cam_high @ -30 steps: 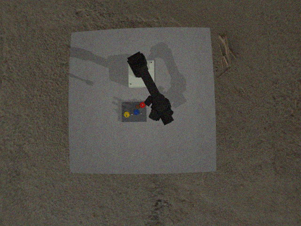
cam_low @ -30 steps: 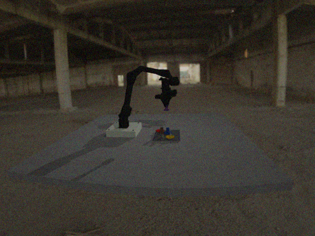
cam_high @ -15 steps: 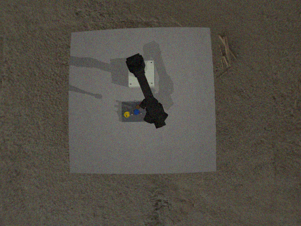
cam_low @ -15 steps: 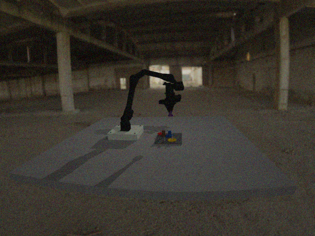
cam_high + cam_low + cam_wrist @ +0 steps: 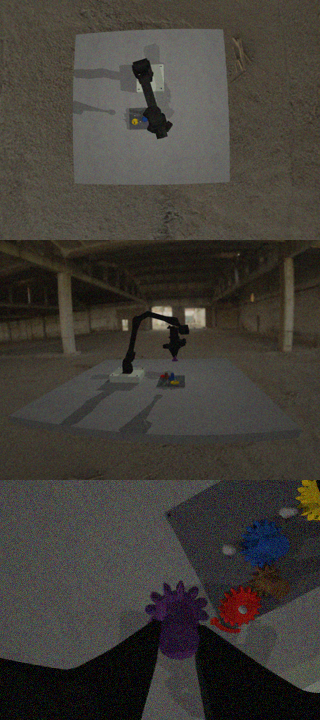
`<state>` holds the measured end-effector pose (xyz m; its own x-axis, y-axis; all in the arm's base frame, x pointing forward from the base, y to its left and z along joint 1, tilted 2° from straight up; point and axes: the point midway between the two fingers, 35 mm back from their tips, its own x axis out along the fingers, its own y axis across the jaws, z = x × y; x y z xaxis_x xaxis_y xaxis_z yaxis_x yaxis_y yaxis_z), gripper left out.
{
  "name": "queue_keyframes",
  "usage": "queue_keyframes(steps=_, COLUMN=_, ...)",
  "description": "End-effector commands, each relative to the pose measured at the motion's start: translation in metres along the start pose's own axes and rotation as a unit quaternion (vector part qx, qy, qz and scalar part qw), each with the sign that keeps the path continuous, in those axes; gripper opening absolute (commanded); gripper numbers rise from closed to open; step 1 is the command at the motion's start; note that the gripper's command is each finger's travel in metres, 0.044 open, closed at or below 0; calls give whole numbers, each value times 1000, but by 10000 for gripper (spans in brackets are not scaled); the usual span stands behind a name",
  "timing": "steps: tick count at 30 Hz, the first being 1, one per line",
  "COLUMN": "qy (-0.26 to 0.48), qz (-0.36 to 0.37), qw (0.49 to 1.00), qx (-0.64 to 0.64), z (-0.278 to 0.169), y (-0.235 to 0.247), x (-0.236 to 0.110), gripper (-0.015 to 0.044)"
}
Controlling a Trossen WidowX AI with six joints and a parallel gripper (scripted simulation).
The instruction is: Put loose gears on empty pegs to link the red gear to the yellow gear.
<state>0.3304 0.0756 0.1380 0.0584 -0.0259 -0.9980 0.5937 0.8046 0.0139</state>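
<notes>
The hand is closed on the purple gear, pinching it by its round knob between the two fingertips. The toothed part of this gear points downward, away from the hand, and it is in the air, well above the table. Below the hand, and to its right side in the wrist view, there is the grey board. On this board, the red gear appears the nearest to the hand in the wrist view, with the red arrow curved beside it. Farther from the hand in that view come the brown gear, then the blue gear, both with knobs. The yellow gear is the farthest. Between the blue and yellow gears one pale peg stands bare, and another peg stands bare near the blue gear. I cannot tell whether the teeth of the brown gear mesh with its neighbours. The arm's white base is well apart from the hand.
</notes>
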Motion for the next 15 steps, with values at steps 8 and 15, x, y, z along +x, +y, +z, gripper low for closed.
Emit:
queue_keyframes(steps=8, qy=3, qz=-2, qw=1000, qx=0, z=19, y=-17, x=11, gripper=0)
queue_keyframes(steps=15, qy=3, qz=-2, qw=1000, qx=0, z=31, y=-29, x=17, gripper=0)
